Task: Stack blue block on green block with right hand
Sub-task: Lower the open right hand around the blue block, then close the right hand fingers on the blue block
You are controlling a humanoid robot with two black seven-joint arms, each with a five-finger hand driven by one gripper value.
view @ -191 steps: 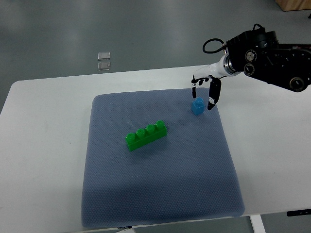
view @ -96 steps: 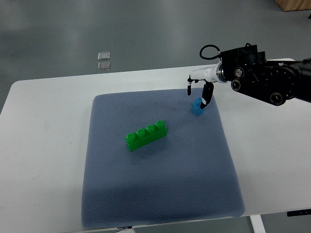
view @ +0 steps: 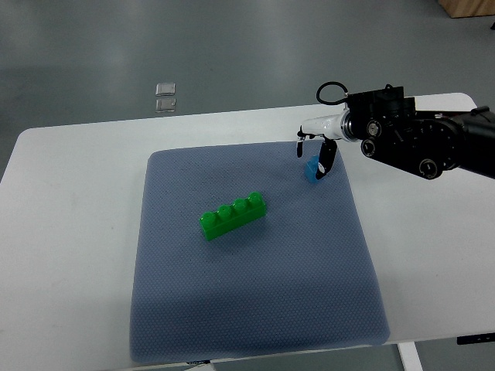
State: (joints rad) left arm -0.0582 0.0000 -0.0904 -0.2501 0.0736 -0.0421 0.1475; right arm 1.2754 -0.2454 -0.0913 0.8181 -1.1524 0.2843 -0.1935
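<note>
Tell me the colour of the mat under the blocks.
The mat is dark greyish blue, seen in the top view.

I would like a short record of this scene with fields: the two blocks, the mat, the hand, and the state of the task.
blue block: near the mat's far right corner, sitting flat, fingers around it
green block: long, four studs, near the mat's centre, nothing on it
mat: grey-blue, on a white table
right hand: at the blue block, grasp not clear
left arm: not in view
stacking: not yet done

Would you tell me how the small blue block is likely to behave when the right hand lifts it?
The blue block looks like rigid moulded plastic, so probably stiff and light. It sits flat under the right hand, but it may tip. Its smooth faces could slip.
</note>
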